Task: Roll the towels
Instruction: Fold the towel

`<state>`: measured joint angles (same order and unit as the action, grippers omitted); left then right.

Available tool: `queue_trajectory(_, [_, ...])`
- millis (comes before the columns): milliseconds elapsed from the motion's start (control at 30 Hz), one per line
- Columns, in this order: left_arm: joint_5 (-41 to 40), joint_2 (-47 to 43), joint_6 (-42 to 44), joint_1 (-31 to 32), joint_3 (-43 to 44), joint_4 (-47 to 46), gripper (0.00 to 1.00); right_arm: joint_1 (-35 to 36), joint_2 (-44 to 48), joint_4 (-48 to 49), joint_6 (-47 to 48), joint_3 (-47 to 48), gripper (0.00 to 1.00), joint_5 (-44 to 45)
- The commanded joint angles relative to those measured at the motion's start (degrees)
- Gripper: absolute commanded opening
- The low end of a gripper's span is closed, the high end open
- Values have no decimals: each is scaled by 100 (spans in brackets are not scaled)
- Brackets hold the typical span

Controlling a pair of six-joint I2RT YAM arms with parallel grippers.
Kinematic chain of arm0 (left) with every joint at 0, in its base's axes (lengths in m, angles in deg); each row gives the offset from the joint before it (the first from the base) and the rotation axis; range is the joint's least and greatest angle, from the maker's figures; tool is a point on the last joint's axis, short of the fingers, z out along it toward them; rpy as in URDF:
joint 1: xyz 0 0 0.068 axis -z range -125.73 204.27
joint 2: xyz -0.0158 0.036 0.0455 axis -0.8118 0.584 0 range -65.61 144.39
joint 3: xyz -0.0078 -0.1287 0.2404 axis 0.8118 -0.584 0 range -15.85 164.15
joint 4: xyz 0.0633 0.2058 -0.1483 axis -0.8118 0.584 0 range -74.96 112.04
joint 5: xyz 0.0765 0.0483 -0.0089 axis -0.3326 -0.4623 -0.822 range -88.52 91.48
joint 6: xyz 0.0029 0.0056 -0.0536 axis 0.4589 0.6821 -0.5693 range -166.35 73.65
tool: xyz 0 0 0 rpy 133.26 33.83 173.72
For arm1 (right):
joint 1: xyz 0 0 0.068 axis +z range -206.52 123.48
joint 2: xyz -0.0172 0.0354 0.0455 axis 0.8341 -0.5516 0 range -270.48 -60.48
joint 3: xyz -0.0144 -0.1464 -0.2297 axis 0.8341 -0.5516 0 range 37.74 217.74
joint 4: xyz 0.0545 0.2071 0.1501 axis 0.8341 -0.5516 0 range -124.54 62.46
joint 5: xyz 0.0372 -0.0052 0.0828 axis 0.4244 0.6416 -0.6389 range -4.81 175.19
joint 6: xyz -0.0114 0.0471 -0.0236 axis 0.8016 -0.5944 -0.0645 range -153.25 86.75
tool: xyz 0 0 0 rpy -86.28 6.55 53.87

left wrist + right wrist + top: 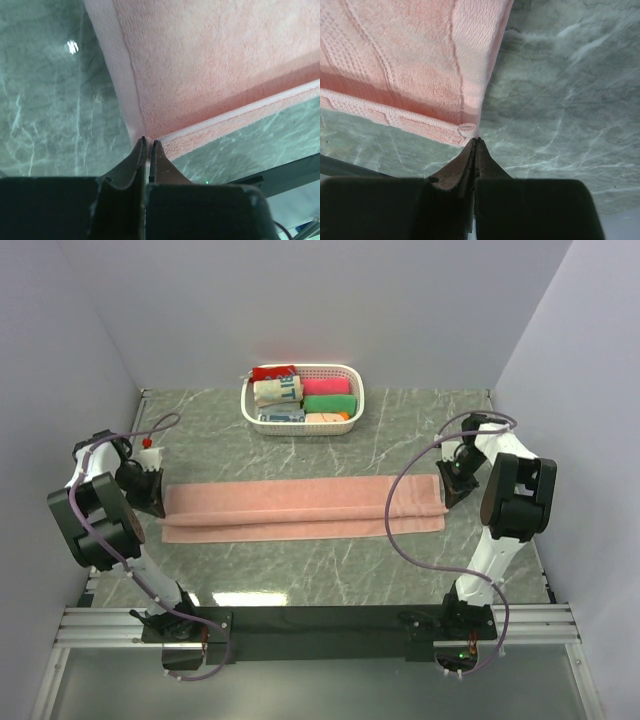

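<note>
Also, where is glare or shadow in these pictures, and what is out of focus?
Top external view: white glare on the table near its front edge. Left wrist view: a small bright spot on the table, shadow on the folded towel, left hand dark and soft. Right wrist view: same towel shadow, right hand dark.

Bright, even light; soft shadows.

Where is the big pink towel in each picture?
Top external: the pink towel lies stretched left to right across the middle of the green marbled table.
Left wrist: the towel fills the upper right, its corner at the tips of the left tool.
Right wrist: the towel fills the upper left, its corner at the tips of the right tool.
Shared landmark: that green marbled table, under the towel everywhere.
</note>
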<state>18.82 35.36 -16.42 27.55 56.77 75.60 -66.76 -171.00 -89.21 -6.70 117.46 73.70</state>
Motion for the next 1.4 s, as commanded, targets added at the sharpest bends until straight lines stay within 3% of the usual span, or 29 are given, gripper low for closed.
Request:
queue_trajectory(0, [-477,-332,337,-158,182,114,0,-48,443,-65,211,97,0,383])
queue_trajectory(567, [-478,-51,390,-211,-345,-325,1,-22,391,102,395,-475,0,270])
queue_trajectory(1167, [-372,-113,549,-211,-213,-149,1,-13,470,-3,527,-554,0,173])
queue_trajectory(1200, [-372,-112,592,-211,-196,-132,3,-13,470,-29,545,-563,4,173])
queue_trajectory(1267, [-276,-156,662,-211,-152,17,19,-13,557,-117,606,-563,16,121])
queue_trajectory(1300, [-214,-209,802,-220,-126,96,30,-13,627,-222,702,-546,30,77])
queue_trajectory(1367, [-48,-445,961,-220,24,290,38,-13,917,-319,773,-458,41,-37])
